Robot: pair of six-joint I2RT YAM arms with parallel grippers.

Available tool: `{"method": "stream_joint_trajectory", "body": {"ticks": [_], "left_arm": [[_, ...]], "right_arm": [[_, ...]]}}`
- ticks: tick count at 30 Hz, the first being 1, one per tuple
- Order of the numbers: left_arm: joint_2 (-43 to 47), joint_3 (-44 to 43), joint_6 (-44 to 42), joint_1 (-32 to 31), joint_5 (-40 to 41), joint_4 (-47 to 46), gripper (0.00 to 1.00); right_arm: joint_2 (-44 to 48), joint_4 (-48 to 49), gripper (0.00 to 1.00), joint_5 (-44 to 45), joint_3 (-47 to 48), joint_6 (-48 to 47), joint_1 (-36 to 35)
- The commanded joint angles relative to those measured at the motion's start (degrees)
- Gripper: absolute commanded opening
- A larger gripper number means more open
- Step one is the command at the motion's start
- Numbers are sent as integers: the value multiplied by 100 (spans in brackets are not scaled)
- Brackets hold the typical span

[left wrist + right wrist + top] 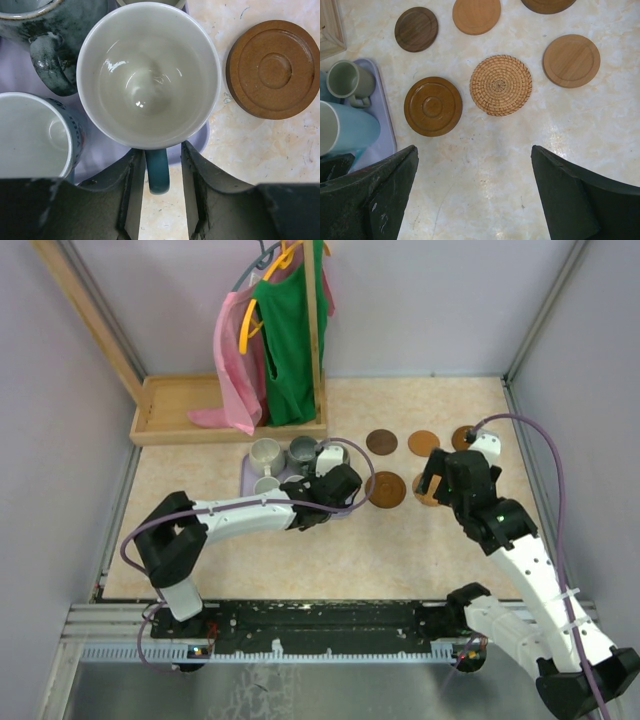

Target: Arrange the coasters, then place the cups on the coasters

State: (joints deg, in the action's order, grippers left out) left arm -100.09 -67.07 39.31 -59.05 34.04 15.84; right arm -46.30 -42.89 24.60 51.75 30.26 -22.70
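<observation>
In the left wrist view a big white cup stands on the lavender tray, its teal handle pointing at me. My left gripper straddles that handle with narrow jaws; the handle lies against the left finger and a gap shows on the right. Two more cups crowd beside it. A ringed brown coaster lies just right of the tray. My right gripper hangs wide open over bare table, with several coasters and a woven one ahead.
A clothes rack with a green and a pink garment stands in a wooden tray at the back left. The right arm reaches in from the right, its gripper over the coasters. Walls close in both sides.
</observation>
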Motion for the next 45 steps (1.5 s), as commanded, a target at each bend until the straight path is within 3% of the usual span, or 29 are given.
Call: {"method": "stream_joint_trajectory", "body": {"ticks": [1,4,12,19,31,45], "left_arm": [[-106,-167,-63,-28,105,-140,40],[-156,-194,-81,-28,111,-142,40],[-242,-267,-127,-28,110,-129,27],[-256,-296,-134,-27,125,-92,1],[-228,-759,-127,-92,323,446,0],[-300,-1488,-412,-212,382,430,0]], "right_arm": [[121,69,95,122,19,34,37],[115,79,95,100,17,37,37],[113,87,95,87,-18,63,37],[106,123,95,86,-24,68,37],[119,174,95,86,-91,95,37],[211,171,94,317,-110,172,37]]}}
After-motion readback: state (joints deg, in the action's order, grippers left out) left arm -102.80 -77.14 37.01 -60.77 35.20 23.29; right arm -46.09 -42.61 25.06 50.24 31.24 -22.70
